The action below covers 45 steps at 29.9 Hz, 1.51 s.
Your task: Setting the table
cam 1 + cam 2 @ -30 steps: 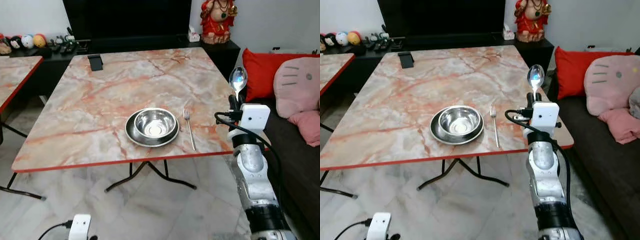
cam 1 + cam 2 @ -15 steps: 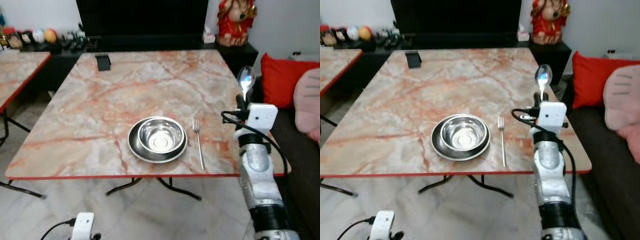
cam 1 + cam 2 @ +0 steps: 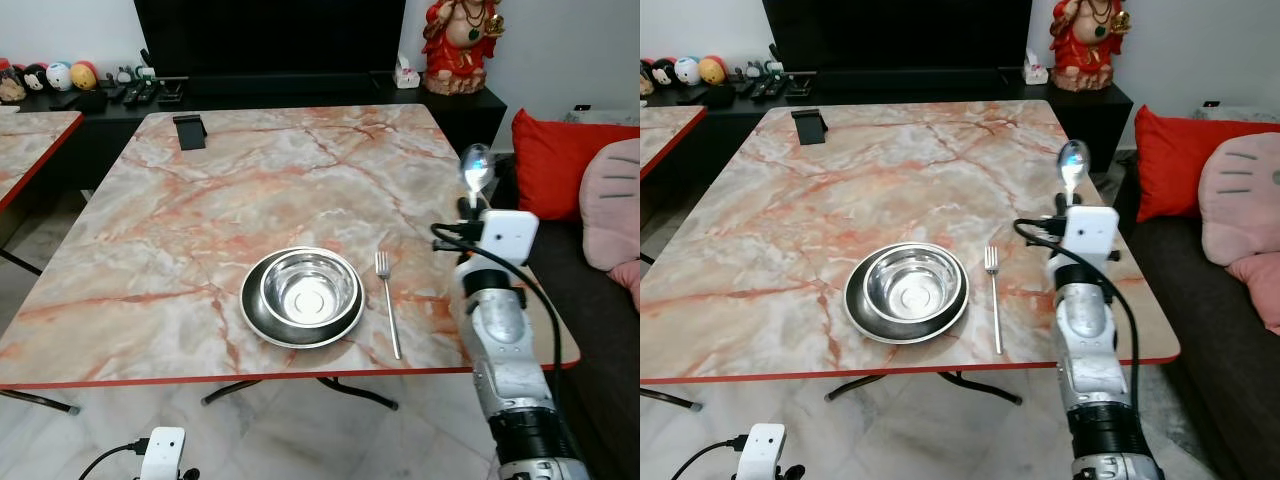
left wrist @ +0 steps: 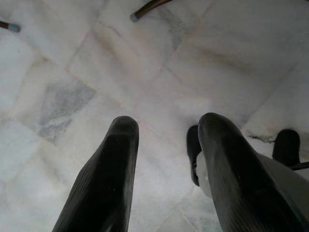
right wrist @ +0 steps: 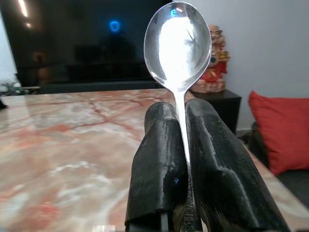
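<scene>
A square desk (image 3: pixel 180 230) with a pink-and-orange marbled top and a thin red edge stands on a pale marble floor (image 3: pixel 300 440). Near its front edge sits a round steel bowl (image 3: pixel 309 287) nested on a dark round steel plate (image 3: pixel 262 322). Just beside them, on the robot's right, lies a slim steel fork (image 3: pixel 387 307), tines pointing away from the robot, apart from the plate.

The right end effector (image 3: pixel 467 207) is raised over the desk's right edge, to the right of the fork. Its two black fingers are pressed together on the handle of a shiny steel spoon (image 3: pixel 475 168), held upright with the bowl of the spoon on top. The strip of desk between the fork and the right edge is bare, and most of the far half of the top is open surface, apart from a small black stand (image 3: pixel 189 131) near the far left corner.

Right of the desk, close to its edge, is a dark sofa (image 3: pixel 1230 330) with a red cushion (image 3: pixel 1165 150) and a pink plush cushion (image 3: pixel 1240 200). Behind the desk runs a low black cabinet (image 3: pixel 300 90) with a red figurine (image 3: pixel 458 45) on it.

The right wrist view shows the spoon (image 5: pixel 178 46) closely, its stem pinched between the two fingers (image 5: pixel 159 164). The left wrist view looks down at the floor, with the left end effector (image 4: pixel 166 128) hanging low, fingers parted and holding nothing.
</scene>
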Motion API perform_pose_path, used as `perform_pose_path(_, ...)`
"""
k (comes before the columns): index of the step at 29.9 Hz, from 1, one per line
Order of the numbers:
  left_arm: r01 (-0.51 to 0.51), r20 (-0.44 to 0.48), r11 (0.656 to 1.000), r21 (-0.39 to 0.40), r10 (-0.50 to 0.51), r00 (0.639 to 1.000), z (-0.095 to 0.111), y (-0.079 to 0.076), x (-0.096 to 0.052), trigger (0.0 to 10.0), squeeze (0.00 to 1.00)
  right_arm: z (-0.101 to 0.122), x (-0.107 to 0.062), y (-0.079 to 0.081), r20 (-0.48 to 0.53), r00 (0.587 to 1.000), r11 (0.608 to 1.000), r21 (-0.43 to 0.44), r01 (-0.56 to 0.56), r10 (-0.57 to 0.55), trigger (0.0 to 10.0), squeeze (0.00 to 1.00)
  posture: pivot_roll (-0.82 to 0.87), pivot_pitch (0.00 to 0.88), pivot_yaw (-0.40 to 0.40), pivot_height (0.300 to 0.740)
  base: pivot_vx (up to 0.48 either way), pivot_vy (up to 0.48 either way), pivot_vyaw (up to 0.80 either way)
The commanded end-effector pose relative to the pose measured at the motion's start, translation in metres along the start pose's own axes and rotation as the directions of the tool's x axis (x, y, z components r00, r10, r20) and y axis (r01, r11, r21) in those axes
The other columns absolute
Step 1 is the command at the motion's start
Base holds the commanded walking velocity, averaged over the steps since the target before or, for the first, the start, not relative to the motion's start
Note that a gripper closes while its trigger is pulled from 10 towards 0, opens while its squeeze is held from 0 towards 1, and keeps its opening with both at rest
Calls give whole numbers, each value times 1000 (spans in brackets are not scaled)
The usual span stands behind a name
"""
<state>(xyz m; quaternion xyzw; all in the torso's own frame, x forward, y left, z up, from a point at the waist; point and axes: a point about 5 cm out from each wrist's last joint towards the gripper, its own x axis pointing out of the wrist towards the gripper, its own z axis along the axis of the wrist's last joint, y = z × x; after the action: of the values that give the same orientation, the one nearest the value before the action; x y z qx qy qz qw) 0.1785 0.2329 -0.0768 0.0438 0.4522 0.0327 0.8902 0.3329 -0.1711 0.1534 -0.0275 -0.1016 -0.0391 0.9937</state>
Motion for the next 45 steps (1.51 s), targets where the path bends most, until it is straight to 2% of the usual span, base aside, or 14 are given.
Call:
perform_pose_path(1, -4, -16, 1000, 3, 4, 1000, -4, 1, -1, 10000, 0, 3, 2, -2, 1, 1000, 1000, 5, 3, -3, 10000, 0, -47, 0, 26, 740, 0, 0, 0)
perform_pose_path(8, -5, -13, 1000, 5, 5, 1000, -4, 2, -1, 10000, 0, 5, 2, 0, 5, 1000, 1000, 10, -10, 10, 10000, 0, -47, 0, 26, 740, 0, 0, 0)
perform_pose_path(19, -6, -14, 1000, 0, 6, 1000, -4, 1, -1, 10000, 0, 7, 2, 5, 24, 998, 998, -23, -53, 54, 10000, 0, -46, 0, 24, 740, 264, 0, 0)
perform_pose_path(22, -6, -15, 1000, 0, 6, 1000, -4, 1, -1, 10000, 0, 8, 2, 7, 33, 997, 997, -39, -72, 73, 10000, 0, -46, 0, 23, 740, 285, 0, 627)
perform_pose_path(26, -7, -15, 1000, -6, 6, 1000, -4, 1, -1, 10000, 0, 6, 1, 4, 24, 999, 999, 0, -44, 44, 10000, 0, -46, 0, 23, 740, 63, 0, 186)
perform_pose_path(35, -5, -19, 1000, -1, 5, 1000, -4, 1, -1, 10000, 0, 4, 1, -2, 6, 1000, 1000, -9, -1, 1, 10000, 0, -45, 0, 23, 740, 0, 0, 0)
perform_pose_path(41, -3, -23, 1000, 2, 3, 1000, -5, 2, -1, 10000, 0, 2, 3, -8, -64, 997, 998, -46, 31, -34, 10000, 0, -49, 0, 27, 740, 0, 0, 0)
perform_pose_path(43, -3, -23, 1000, 3, 3, 1000, -4, 2, -1, 10000, 0, -2, 4, -12, -131, 989, 996, -62, 58, -65, 10000, 0, -51, 0, 28, 740, 0, 0, 0)
perform_pose_path(44, -3, -24, 1000, 3, 3, 1000, -4, 2, -1, 10000, 0, -9, 4, -16, -223, 970, 995, -58, 85, -96, 10000, 0, -51, 0, 28, 740, 0, 0, 0)
perform_pose_path(45, -2, -24, 1000, 3, 2, 1000, -4, 2, -1, 10000, 0, -12, 4, -19, -261, 960, 994, -55, 92, -103, 10000, 0, -53, 0, 27, 740, 0, 0, 0)
